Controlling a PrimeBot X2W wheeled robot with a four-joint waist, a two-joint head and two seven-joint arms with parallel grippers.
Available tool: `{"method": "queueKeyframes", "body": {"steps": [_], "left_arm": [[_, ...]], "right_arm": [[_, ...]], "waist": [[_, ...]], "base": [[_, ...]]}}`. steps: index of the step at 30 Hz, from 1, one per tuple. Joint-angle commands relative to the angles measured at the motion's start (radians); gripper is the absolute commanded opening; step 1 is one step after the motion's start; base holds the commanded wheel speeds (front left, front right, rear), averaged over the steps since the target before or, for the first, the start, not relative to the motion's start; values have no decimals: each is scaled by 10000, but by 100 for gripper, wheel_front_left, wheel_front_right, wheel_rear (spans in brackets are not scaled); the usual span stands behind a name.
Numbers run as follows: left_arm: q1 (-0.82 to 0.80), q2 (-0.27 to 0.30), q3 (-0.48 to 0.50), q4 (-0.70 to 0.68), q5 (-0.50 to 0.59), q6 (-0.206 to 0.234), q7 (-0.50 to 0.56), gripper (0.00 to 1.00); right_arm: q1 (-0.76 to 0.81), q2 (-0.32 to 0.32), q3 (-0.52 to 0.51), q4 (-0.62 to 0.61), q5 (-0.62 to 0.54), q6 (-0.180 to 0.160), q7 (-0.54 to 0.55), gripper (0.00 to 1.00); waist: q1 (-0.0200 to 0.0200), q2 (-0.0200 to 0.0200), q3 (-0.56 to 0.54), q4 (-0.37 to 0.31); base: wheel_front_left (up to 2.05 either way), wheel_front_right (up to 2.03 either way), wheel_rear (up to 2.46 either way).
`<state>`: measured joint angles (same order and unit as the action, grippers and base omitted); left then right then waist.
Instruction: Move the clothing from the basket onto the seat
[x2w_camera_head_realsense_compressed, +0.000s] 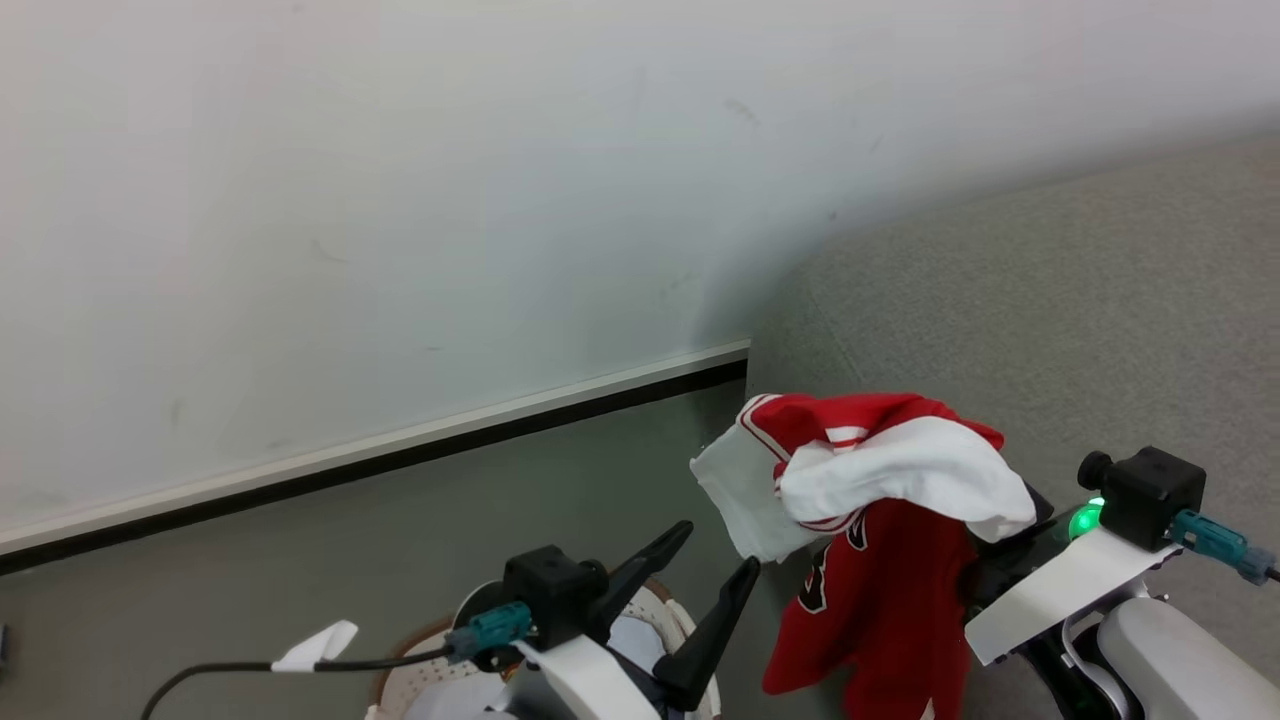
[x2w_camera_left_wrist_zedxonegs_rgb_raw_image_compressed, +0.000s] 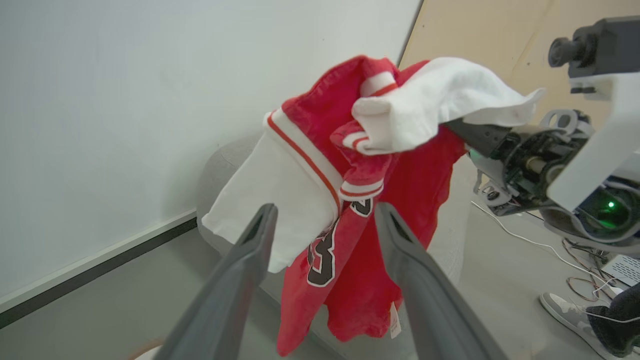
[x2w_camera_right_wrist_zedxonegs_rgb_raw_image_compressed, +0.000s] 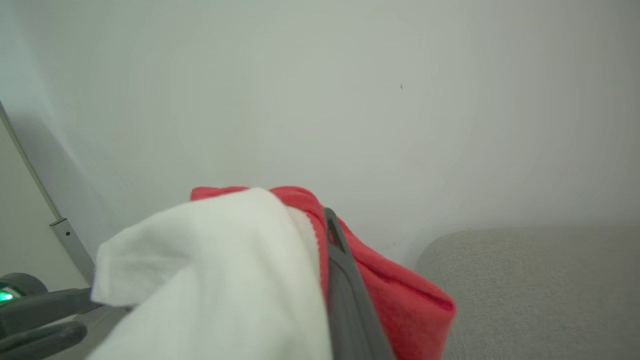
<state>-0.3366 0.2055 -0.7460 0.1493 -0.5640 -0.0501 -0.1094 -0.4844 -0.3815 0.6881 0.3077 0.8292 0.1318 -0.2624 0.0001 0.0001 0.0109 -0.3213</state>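
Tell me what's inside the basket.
A pale lining patch shows inside the basket; the open left claw and its wrist cover the rest, so anything else there is hidden.

The robot's left gripper (x2w_camera_head_realsense_compressed: 718, 547) has two long, dark grey fingers (x2w_camera_left_wrist_zedxonegs_rgb_raw_image_compressed: 240, 285), smooth and tapering to narrow tips. Behind those fingers sits a black camera block (x2w_camera_head_realsense_compressed: 548, 588) on a white plate (x2w_camera_head_realsense_compressed: 590, 685). A teal connector (x2w_camera_head_realsense_compressed: 490, 630) there leads into a black cable (x2w_camera_head_realsense_compressed: 250, 668) with a white tag (x2w_camera_head_realsense_compressed: 318, 643). The right gripper (x2w_camera_right_wrist_zedxonegs_rgb_raw_image_compressed: 327, 225) shows one matching dark finger (x2w_camera_right_wrist_zedxonegs_rgb_raw_image_compressed: 345, 290). Behind it come a glowing green light (x2w_camera_head_realsense_compressed: 1085, 520), a second black camera (x2w_camera_head_realsense_compressed: 1155, 495), a teal plug (x2w_camera_head_realsense_compressed: 1215, 540), a white bracket (x2w_camera_head_realsense_compressed: 1050, 590) and a rounded pale forearm (x2w_camera_head_realsense_compressed: 1190, 665).
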Motion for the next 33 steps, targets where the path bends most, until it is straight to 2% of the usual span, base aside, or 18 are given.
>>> {"method": "queueKeyframes", "body": {"steps": [1,13,19,25,33], "left_arm": [[-79,-15,18,64,77,-8,-116,100],[-341,-165,-59,252,118,-21,-305,100],[-1316,-60,33,44,415,-66,-134,100],[-2675,-16,176,-150,733,-196,53,100],[-3991,-57,293,-189,994,-355,7,100]], "right_arm": [[184,-74,-106,-81,-57,-21,-35,0],[514,-146,-956,-395,7,-21,-36,0],[-408,-161,-2180,-421,-144,-21,-28,0],[-2372,-269,-4304,493,-533,-21,103,0],[-5698,-1166,-7387,2322,-1907,-21,415,0]], "waist": [[-1,-1,81,-199],[-1,-1,460,-324],[-1,-1,1967,65],[-1,-1,3750,518],[-1,-1,5390,1265]], "base": [[0,0,0],[0,0,0],[0,0,0],[0,0,0],[0,0,0]]}}
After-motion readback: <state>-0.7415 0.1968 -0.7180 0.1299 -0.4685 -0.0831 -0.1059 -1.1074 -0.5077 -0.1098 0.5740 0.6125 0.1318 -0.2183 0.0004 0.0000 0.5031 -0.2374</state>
